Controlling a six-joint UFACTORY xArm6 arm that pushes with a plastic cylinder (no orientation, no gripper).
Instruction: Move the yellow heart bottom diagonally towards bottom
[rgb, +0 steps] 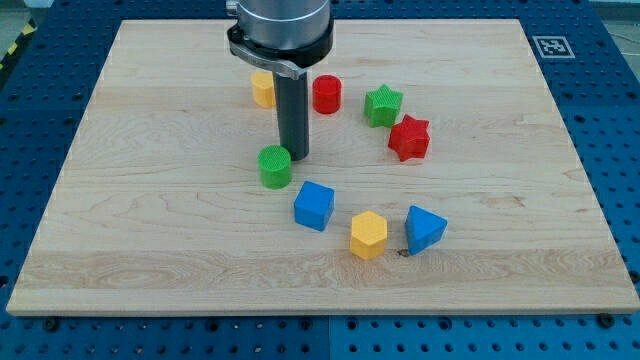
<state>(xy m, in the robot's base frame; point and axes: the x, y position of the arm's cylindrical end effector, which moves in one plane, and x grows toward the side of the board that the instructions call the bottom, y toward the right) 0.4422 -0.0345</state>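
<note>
A yellow block (262, 90) lies near the view's top centre, its right side and top hidden behind the arm, so I cannot make out its heart shape. My tip (294, 158) rests on the board below and to the right of it, apart from it. The tip stands just right of a green cylinder (275, 166), very close to it or touching.
A red cylinder (327, 94), a green star (383, 105) and a red star (409, 138) lie to the right of the rod. A blue cube (314, 205), a yellow hexagon (368, 235) and a blue triangle (424, 229) lie below. The wooden board (120, 200) sits on a blue perforated table.
</note>
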